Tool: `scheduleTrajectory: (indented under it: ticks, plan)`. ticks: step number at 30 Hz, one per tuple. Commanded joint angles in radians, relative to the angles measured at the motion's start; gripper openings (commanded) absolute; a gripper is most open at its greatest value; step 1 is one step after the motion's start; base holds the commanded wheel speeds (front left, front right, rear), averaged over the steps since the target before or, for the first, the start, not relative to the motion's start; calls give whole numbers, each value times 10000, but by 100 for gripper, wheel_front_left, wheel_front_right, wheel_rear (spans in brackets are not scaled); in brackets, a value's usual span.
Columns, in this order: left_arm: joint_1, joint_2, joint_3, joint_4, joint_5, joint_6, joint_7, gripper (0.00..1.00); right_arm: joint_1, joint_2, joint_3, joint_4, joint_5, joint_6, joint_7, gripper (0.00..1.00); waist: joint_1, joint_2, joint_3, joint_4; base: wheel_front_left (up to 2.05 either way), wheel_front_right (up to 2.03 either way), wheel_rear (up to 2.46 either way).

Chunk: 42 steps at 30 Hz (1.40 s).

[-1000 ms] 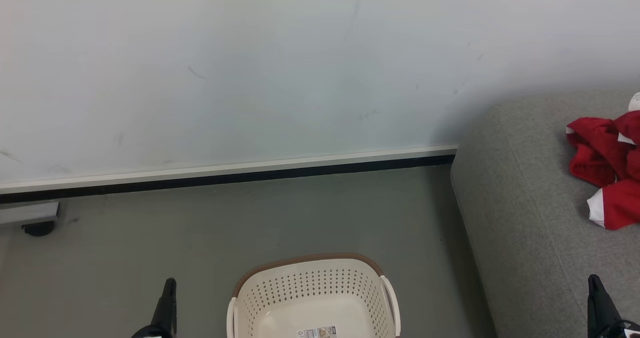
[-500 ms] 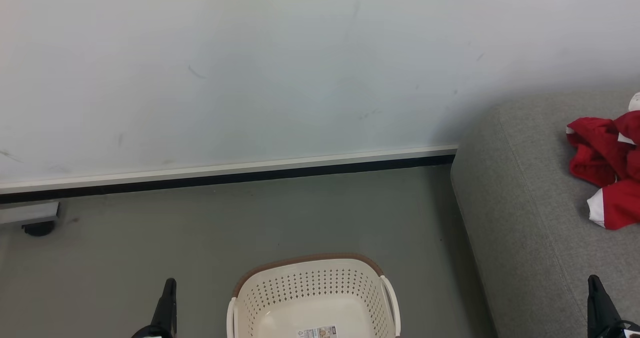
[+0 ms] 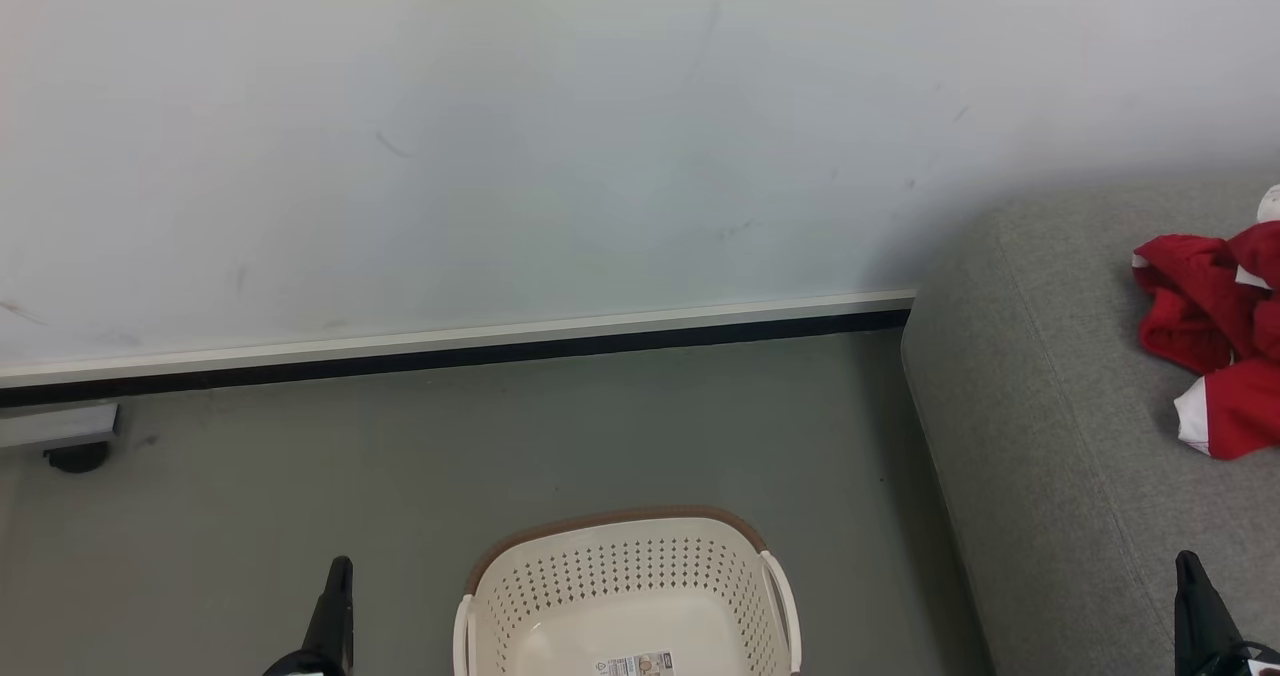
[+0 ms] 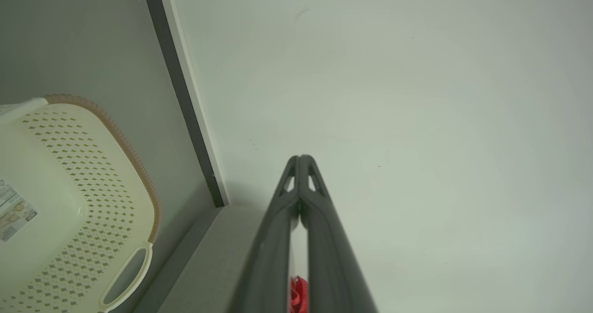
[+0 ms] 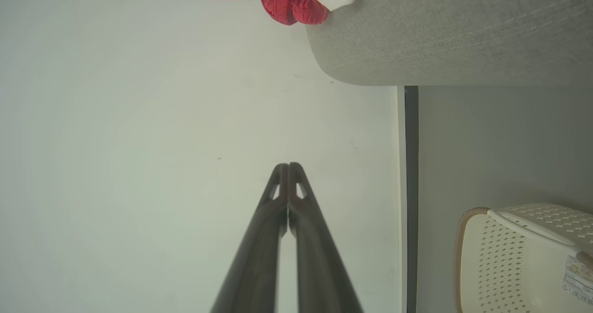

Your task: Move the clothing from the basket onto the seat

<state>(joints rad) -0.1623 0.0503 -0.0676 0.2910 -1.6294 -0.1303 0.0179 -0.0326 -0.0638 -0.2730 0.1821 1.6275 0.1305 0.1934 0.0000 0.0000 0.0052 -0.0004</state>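
My left claw (image 3: 342, 564) has its two dark fingers pressed together tip to tip with nothing between them, and my left wrist view shows the same (image 4: 300, 157). My right claw (image 3: 1187, 556) is pressed together too and pinches nothing, its tips meeting in my right wrist view (image 5: 288, 165).

Between the two claws, to the right of the left one and well to the left of the right one, the basket (image 3: 620, 566) stands upright on the floor (image 3: 500, 436). Its bare bottom shows, with the paper label (image 3: 635, 665) on it. From my left wrist I see its brown rim and a side handle (image 4: 106, 188); from my right wrist, one perforated corner (image 5: 491, 257).

My right claw shows against the grey seat (image 3: 1050, 406), whose rounded edge runs just right of the basket.

Further ahead of my right claw, well apart from its tips, the clothing (image 3: 1215, 326) lies bunched on the seat, red with white cuffs. My right wrist sees it near the seat's far corner (image 5: 287, 3).

Beyond both claws the dark baseboard (image 3: 450, 341) meets the floor, and the pale wall (image 3: 500, 156) rises behind it.
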Motion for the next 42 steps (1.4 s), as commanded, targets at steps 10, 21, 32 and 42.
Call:
scheduleTrajectory:
  ticks: [10, 21, 32, 42]
  plan:
    - [1, 1, 11, 27, -85, -27, 41, 0, -87, 56, -43, 29, -57, 4, 53, 0, 0, 0, 0, 0, 0, 0, 0]
    - [1, 0, 2, 25, -86, -27, 32, 0, -96, 73, -69, 30, -70, 4, 65, 0, 0, 0, 0, 0, 0, 0, 0]
    - [1, 0, -2, 24, -91, -27, 27, 0, -103, 87, -90, 32, -82, 4, 85, 0, 0, 0, 0, 0, 0, 0, 0]
    - [1, 0, -5, 23, -80, -27, 23, 0, -108, 100, -106, 32, -101, 4, 88, 0, 0, 0, 0, 0, 0, 0, 0]
